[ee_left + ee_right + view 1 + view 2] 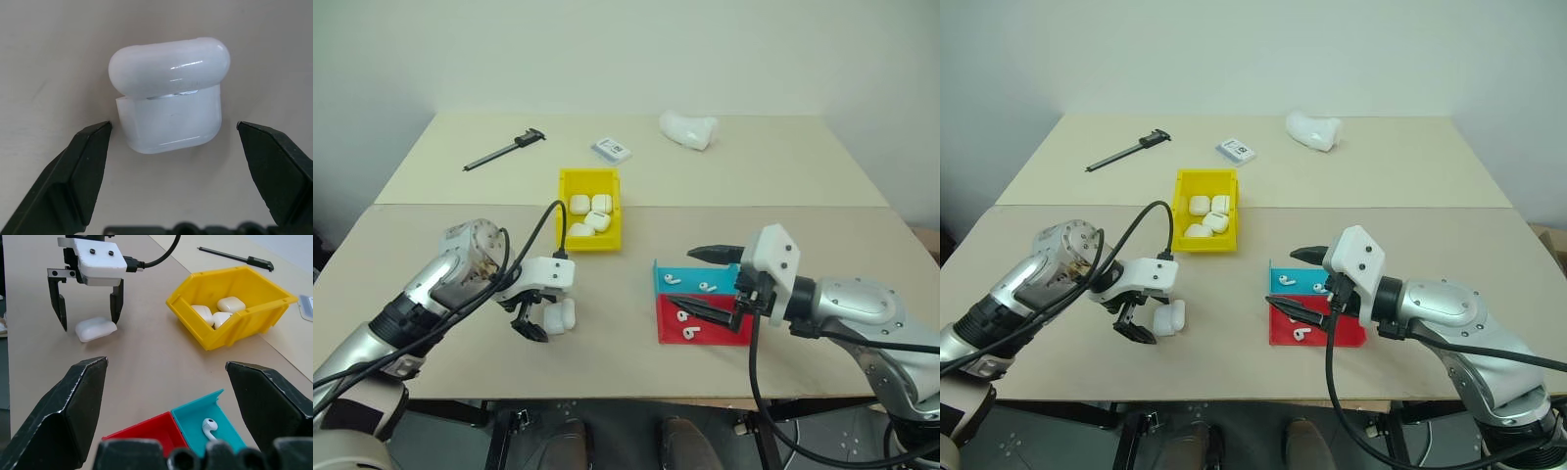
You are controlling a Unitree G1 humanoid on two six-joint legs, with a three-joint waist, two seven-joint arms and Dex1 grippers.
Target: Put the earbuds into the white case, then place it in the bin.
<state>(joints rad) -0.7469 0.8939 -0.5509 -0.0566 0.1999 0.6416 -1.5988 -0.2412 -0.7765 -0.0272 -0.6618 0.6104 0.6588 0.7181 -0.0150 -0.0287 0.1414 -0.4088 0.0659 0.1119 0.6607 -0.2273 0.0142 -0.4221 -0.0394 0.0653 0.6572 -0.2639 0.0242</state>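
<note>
A white case (562, 315) lies on its side on the table, near the front edge. My left gripper (536, 317) points down over it, open, a finger on each side and not touching; the left wrist view shows the case (168, 98) in the gap. Earbuds lie in a teal tray (661, 272) and a red tray (666, 328): two (672, 279) in the teal, two (684, 315) in the red. My right gripper (684, 277) hovers open over these trays, holding nothing. The yellow bin (592, 241) stands behind the case and holds several white cases.
On the far half of the table lie a black caliper (504, 149), a small flat packet (610, 149) and a lumpy white object (688, 129). A seam runs across the table under the bin. The table's front edge is close under both arms.
</note>
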